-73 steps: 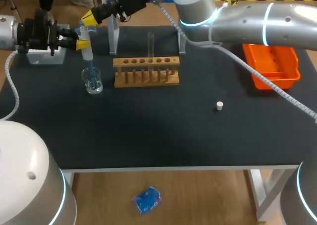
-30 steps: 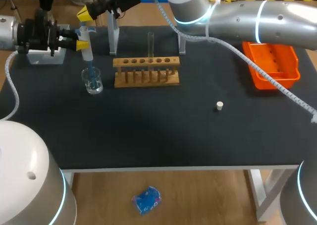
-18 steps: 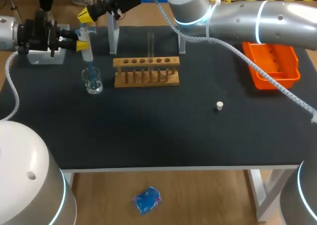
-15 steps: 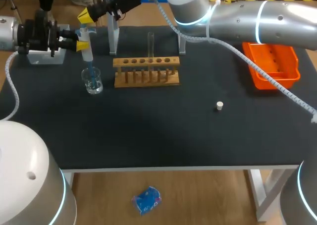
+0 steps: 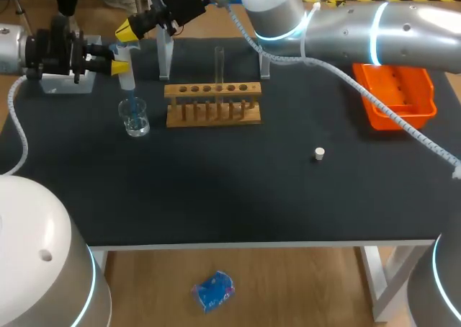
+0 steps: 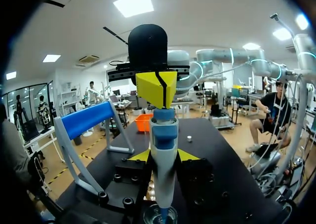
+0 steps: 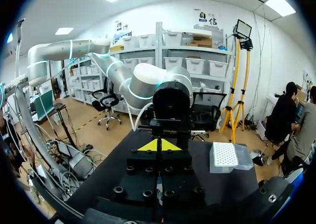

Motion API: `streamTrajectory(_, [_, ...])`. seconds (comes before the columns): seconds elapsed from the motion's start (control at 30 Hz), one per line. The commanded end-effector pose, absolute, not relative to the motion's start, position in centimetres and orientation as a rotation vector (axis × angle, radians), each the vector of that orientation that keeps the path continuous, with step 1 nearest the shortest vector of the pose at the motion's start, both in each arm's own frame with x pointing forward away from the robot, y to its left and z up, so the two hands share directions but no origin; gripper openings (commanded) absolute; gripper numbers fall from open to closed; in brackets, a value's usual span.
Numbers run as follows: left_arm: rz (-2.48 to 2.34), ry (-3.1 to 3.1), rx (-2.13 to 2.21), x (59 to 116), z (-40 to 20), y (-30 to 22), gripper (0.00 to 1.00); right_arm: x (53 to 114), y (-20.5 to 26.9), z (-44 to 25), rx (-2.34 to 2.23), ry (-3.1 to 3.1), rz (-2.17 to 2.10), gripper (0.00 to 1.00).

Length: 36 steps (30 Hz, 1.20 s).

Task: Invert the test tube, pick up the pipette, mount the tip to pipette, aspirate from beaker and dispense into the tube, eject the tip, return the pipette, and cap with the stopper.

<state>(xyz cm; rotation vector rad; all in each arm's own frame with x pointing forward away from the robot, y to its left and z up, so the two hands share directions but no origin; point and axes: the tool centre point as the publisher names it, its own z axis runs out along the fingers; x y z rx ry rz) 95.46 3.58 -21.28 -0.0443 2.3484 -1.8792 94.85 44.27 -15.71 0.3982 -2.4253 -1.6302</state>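
Black-topped table (image 5: pixel 216 197) on white legs (image 5: pixel 379 284), above a light brown wooden floor (image 5: pixel 288 291).

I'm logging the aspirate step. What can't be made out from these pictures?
Liquid level in the beaker: too small in head view, cut by the edge in left wrist view.
Test tube contents: too small, head view.
Pipette from right wrist view: mostly hidden under the right gripper.
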Motion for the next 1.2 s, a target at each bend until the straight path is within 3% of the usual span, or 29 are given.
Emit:
streamTrajectory(0.03, [-1.882,2.348,-0.041,95.6,-20.7,3.6,0.0,95.0,44.4,-16.6,0.399,-2.423,-1.617,0.0])
streamTrajectory(0.8, [-1.882,2.348,-0.041,95.6,-20.7,3.6,0.0,95.1,43.8,-13.0,0.446,-2.431,-1.688,0.0])
streamTrajectory(0.83, [-1.882,2.348,-0.041,95.6,-20.7,3.6,0.0,95.0,43.8,-12.8,0.451,-2.433,-1.694,0.07])
streamTrajectory(0.87, [-1.882,2.348,-0.041,95.6,-20.7,3.6,0.0,95.0,43.8,-12.7,0.452,-2.433,-1.696,0.3])
streamTrajectory(0.97, [-1.882,2.348,-0.041,95.6,-20.7,3.6,0.0,95.0,43.6,-12.2,0.455,-2.433,-1.705,0.46])
streamTrajectory(1.0, [-1.882,2.348,-0.041,95.6,-20.7,3.6,0.0,95.0,43.6,-12.1,0.456,-2.435,-1.71,0.96])
streamTrajectory(1.03, [-1.882,2.348,-0.041,95.6,-20.7,3.6,0.0,95.0,43.5,-12.0,0.454,-2.436,-1.712,1.0])
streamTrajectory(1.2, [-1.882,2.348,-0.041,95.6,-20.7,3.6,0.0,95.2,43.0,-11.7,0.45,-2.442,-1.727,1.0])
